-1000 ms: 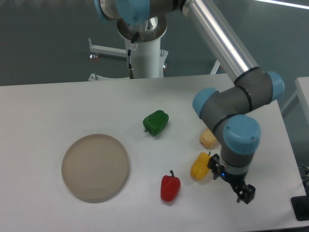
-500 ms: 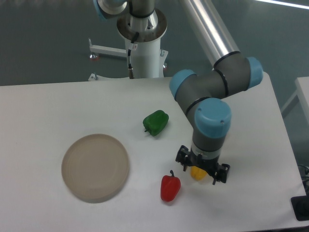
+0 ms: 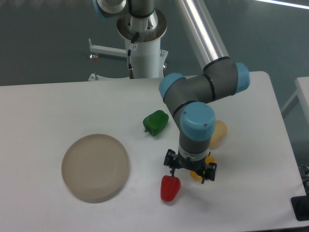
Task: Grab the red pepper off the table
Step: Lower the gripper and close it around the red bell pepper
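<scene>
The red pepper (image 3: pixel 170 188) lies on the white table (image 3: pixel 43 111) near its front edge, right of the plate. My gripper (image 3: pixel 189 171) hangs just above and to the right of the red pepper, fingers spread apart and holding nothing. Its left finger (image 3: pixel 170 163) is over the pepper's stem end, which it hides. The yellow pepper (image 3: pixel 198 174) is mostly hidden behind the gripper.
A green pepper (image 3: pixel 156 123) lies at mid-table. A round beige plate (image 3: pixel 95 167) sits at the front left. A pale yellow object (image 3: pixel 217 134) lies right of my wrist. The arm's base column (image 3: pixel 143 50) stands behind the table.
My gripper has moved left across the front of the table, from right of the yellow pepper to just above the red pepper. The peppers have not moved.
</scene>
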### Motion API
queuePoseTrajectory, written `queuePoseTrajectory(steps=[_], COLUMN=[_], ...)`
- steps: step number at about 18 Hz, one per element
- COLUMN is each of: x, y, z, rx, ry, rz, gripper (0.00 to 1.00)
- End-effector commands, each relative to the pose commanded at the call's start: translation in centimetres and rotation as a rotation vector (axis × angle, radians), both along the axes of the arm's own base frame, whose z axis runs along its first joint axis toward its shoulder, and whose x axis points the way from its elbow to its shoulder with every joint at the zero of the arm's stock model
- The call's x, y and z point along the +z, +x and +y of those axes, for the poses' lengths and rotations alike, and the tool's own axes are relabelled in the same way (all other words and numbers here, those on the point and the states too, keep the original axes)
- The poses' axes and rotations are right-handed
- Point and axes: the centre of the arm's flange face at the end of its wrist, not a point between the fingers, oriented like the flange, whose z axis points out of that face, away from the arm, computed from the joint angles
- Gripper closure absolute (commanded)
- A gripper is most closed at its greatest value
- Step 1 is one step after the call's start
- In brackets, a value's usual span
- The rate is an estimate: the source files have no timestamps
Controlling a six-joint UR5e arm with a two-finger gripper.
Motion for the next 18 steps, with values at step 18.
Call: queuePoseTrajectory(steps=[18], x=[-6.4], y=[2.0], z=[1.1], rx=[0.035], ry=[0.026], rz=[0.019], gripper=[0.00])
